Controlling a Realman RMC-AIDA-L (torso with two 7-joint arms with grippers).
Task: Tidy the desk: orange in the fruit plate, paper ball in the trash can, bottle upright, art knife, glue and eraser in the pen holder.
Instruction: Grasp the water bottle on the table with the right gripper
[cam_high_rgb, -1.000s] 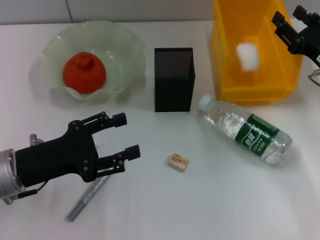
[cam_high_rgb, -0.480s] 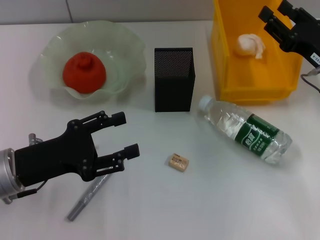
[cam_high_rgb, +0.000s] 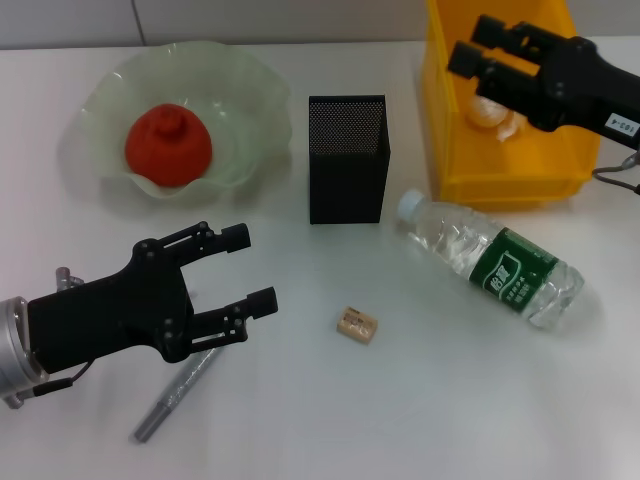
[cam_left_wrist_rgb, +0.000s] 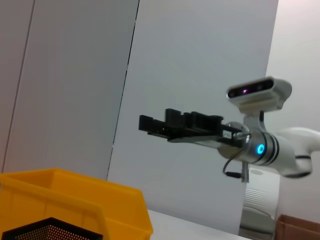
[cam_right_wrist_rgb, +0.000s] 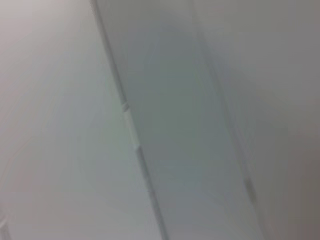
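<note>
The paper ball (cam_high_rgb: 492, 112) now lies in the yellow trash can (cam_high_rgb: 455, 140), just behind the right gripper (cam_high_rgb: 478, 58), whose spread, empty jaws have swung across it: that chore looks done. One orange (cam_high_rgb: 167, 145), one bottle (cam_high_rgb: 492, 259), one eraser (cam_high_rgb: 357, 324). Left gripper (cam_high_rgb: 247, 268) hovers spread over one art knife (cam_high_rgb: 172, 397).

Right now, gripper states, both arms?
Left gripper: open, empty, above the art knife.
Right gripper: open, empty, over the yellow bin; paper ball lies inside.
</note>
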